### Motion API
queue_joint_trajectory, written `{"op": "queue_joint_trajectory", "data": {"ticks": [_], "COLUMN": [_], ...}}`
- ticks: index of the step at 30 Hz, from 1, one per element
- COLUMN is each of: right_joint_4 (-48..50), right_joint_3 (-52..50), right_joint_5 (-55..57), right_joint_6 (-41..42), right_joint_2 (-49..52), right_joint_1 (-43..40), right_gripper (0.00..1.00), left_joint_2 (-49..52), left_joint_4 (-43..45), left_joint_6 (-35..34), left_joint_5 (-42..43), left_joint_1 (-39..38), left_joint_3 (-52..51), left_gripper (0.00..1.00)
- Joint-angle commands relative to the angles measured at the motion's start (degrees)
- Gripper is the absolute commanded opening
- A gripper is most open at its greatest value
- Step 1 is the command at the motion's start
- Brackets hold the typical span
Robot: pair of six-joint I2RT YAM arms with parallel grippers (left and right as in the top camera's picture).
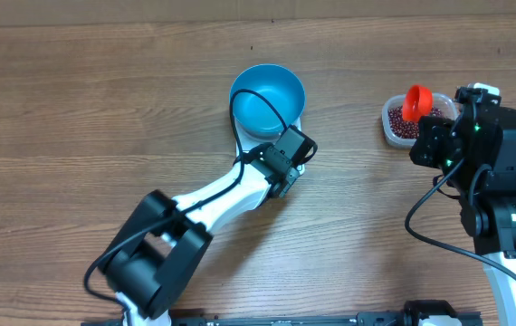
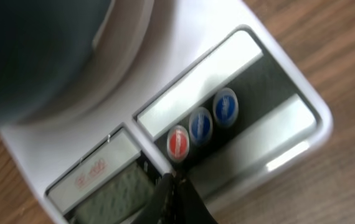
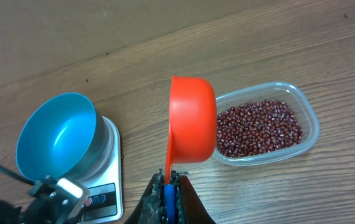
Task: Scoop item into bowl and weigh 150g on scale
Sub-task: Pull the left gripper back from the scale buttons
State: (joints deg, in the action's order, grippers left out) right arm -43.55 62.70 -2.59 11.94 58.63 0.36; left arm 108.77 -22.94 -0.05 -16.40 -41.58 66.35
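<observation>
Overhead: beans (image 1: 396,123) beside right hand (image 1: 426,127) gripping scoop (image 1: 416,100).

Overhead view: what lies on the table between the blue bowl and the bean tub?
Only bare wood table separates the bowl from the tub, seen plainly in the overhead view. The orange scoop in the right pincer hangs over the tub.
</observation>
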Motion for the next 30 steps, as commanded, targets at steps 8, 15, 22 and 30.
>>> {"op": "queue_joint_trajectory", "data": {"ticks": [8,15,22,30], "right_joint_4": [0.2,-0.3,-0.7,-0.7], "right_joint_3": [1.6,1.6,1.6,1.6], "right_joint_5": [-0.1,-0.1,-0.1,-0.1], "right_joint_6": [0.0,-0.1,-0.1,-0.1], "right_joint_2": [-0.3,-0.3,-0.3,-0.3], "right_joint_1": [-0.1,-0.1,-0.1,-0.1], "right_gripper": [0.04,0.04,0.04,0.04], "left_joint_2": [-20.6,-28.3,-35.2,-35.5], "left_joint_4": [-10.7,-17.4,-19.1,-20.9], "left_joint_6": [-7.5,-16.3,-24.7,-24.8], "left_joint_5": [1.0,1.5,6.6,7.3], "left_joint_1": [-1.9,-1.9,-1.9,-1.9], "left_joint_3": [0.2,0.2,0.2,0.2], "left_gripper": [1.00,1.00,1.00,1.00]}}
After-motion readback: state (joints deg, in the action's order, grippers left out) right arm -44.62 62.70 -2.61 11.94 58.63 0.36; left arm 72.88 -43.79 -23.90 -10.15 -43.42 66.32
